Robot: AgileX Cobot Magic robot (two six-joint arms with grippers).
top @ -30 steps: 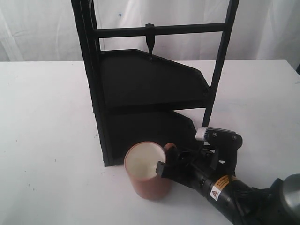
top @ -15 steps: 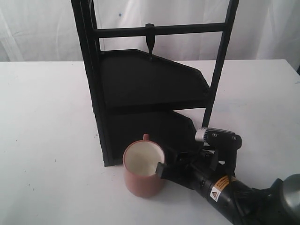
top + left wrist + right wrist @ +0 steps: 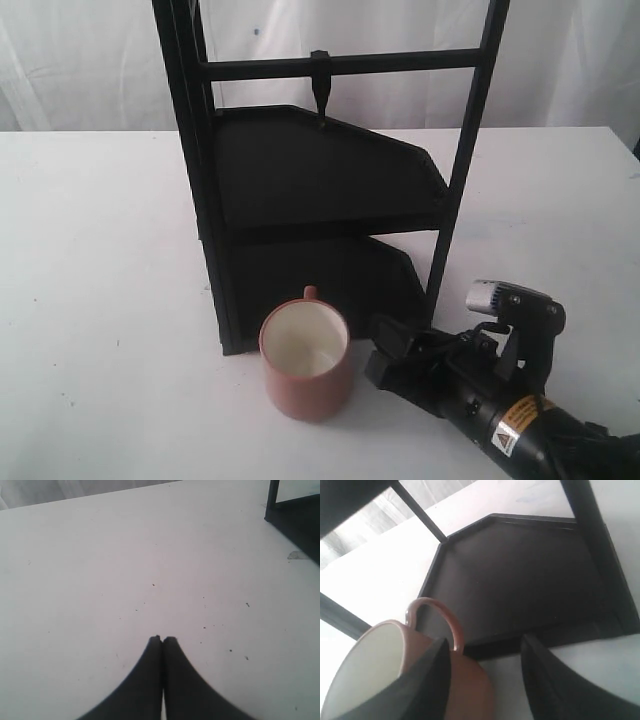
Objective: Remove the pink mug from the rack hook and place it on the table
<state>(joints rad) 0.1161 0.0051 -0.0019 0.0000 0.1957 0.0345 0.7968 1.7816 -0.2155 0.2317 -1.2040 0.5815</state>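
Pulled my right pincer back off the pink mug, jaws released; mug stood upright on the table just ahead of it, off the rack; task looked done

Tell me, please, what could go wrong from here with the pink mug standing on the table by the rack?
1. The open right gripper sits close beside the pink mug. One finger is near its handle, so a sideways swing could tip or drag the mug.
2. The mug stands right in front of the lower shelf of the rack, handle toward it. A nudge could knock it against the rack.
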